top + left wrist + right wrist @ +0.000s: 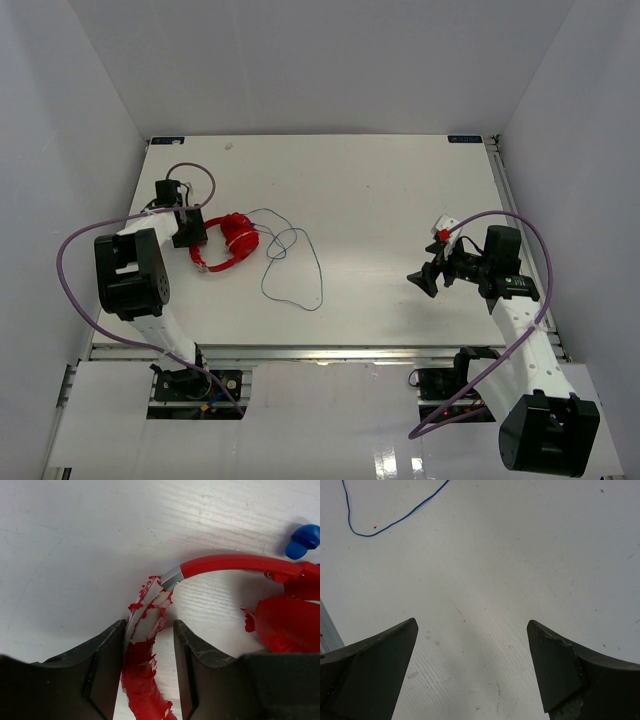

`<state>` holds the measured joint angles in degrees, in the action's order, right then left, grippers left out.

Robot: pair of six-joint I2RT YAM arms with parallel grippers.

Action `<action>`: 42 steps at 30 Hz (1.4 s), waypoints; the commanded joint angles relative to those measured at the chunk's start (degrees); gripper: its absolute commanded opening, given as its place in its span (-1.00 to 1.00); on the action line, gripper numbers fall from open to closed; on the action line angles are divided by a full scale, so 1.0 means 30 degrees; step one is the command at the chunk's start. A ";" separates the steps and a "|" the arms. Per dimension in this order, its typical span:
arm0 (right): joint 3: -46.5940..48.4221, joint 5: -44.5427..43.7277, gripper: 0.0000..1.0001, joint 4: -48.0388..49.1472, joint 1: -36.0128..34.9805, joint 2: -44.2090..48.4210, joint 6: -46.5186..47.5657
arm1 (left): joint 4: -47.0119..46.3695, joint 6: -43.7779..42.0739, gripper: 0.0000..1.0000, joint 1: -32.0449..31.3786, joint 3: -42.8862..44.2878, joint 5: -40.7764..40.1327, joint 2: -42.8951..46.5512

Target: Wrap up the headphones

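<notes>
Two arms are working from the near edge of the desk [400, 190]; nearest, the right gripper [421, 280] is hovering with its jaws spread wide over bare desk, well apart from the red headphones [232, 242], probably being kept free to gather the cord; only a loop of the thin blue cord [409, 516] is showing at the far corner of its wrist view. Farther back on the left, the left gripper [149, 625] is straddling the worn, peeling end of the headband [235, 561], jaws narrowly parted with a sliver of desk showing beside one finger, so it is not pinching yet; this looks like an anchoring grasp being set. Beyond it, an earcup [290, 625] and the blue plug [302, 539] are lying near the band.
</notes>
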<state>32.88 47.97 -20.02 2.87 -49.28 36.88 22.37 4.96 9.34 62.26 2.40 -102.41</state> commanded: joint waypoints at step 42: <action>0.0314 0.0523 0.92 -0.0015 -0.0079 0.0441 0.0814 | 0.2576 0.0820 -1.00 -0.1267 -0.0719 -0.0060 0.2947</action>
<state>32.88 47.46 -20.01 2.87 -48.69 36.96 23.46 2.65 5.55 60.02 -5.79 -100.02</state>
